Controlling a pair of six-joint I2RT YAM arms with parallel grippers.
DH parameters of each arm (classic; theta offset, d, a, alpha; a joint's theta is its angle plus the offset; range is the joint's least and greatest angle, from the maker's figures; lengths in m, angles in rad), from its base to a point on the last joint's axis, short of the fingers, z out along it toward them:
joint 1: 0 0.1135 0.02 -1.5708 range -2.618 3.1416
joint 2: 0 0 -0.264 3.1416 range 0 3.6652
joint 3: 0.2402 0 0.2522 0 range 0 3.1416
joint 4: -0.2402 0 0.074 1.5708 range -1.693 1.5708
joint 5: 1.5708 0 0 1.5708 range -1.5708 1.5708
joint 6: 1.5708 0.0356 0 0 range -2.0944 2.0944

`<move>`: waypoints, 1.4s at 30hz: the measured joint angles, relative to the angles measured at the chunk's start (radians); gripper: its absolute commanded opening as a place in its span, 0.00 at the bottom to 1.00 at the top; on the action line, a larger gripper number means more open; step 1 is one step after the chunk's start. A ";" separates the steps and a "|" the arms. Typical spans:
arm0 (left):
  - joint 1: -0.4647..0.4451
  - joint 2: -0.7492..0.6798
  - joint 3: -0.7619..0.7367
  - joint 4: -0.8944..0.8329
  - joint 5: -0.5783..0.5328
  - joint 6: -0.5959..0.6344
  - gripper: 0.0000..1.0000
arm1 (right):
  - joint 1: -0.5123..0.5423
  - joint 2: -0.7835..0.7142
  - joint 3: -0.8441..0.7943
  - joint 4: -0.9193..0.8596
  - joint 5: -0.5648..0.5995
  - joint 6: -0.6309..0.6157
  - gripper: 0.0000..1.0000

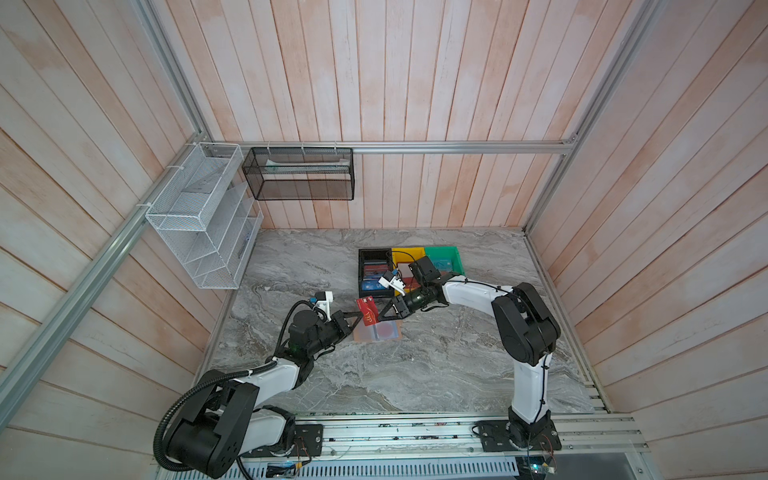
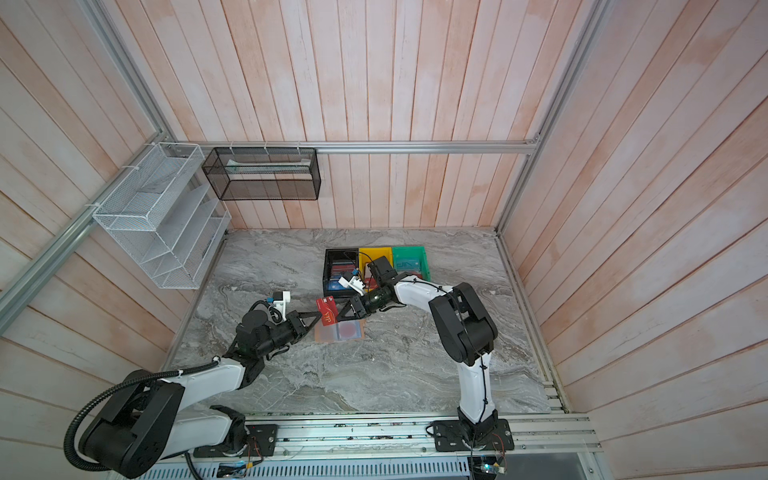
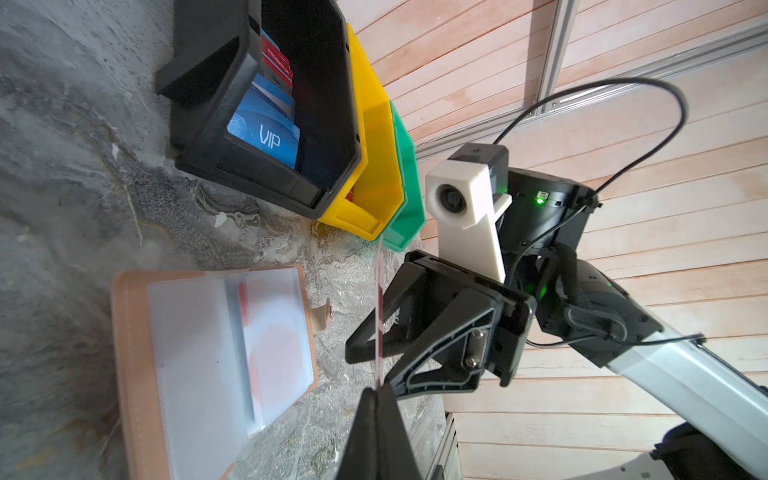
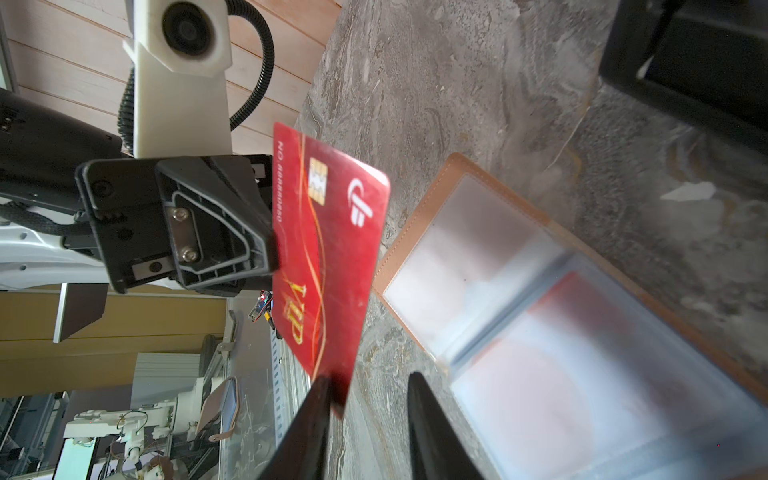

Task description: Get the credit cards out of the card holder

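The marbled table point(image 1: 415, 365) is lying under both of your grippers. The black bin point(image 3: 216, 104), yellow bin point(image 3: 374, 166) and green bin point(image 3: 409, 174) are sitting side by side just past your right gripper point(image 4: 368, 380), on its far side. The card holder point(image 3: 124, 353) is lying open and flat on the table right beneath the two gripper tips, with its clear sleeves facing up.

Your left gripper point(image 3: 376, 392) is pinching a red card point(image 4: 328, 257) by the middle of one long edge and holding it up on edge, clear of the holder. Your right gripper is facing it tip to tip with its fingers spread. The card's free side is sitting between them, leaning against one finger.

A pale card with a red circle point(image 3: 276, 353) is sitting in a sleeve below your right gripper. A blue card point(image 3: 266, 133) is lying in the black bin.
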 measured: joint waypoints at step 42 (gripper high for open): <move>-0.051 0.008 -0.011 -0.030 -0.061 0.026 0.40 | -0.009 0.005 0.091 -0.145 0.005 -0.142 0.00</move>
